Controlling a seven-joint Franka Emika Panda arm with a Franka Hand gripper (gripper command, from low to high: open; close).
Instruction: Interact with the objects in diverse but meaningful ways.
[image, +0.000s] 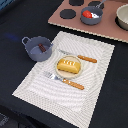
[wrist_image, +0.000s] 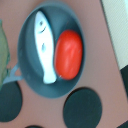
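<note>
Grey-blue pot (wrist_image: 50, 50) holding red tomato (wrist_image: 68, 54) and white fish (wrist_image: 43, 45), directly below wrist camera; jaws unseen, but open.

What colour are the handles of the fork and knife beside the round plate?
Orange handles, clearest in the exterior view, on the knife too.

— What sort of place is shown?

— A play-kitchen tabletop staged for manipulation, not a real kitchen. A pale striped cloth placemat (image: 67, 67) is laid on a dark table (image: 20, 20).

— What marks it as such?

— Beyond the placemat, a pinkish-brown toy stove board (image: 85, 22) with flat black round burners (image: 66, 13) is seen. On the placemat, a glossy yellow-orange plastic bread loaf (image: 69, 65) is set on a tan round plate (image: 57, 69), flanked by orange-handled toy cutlery (image: 66, 80).
</note>
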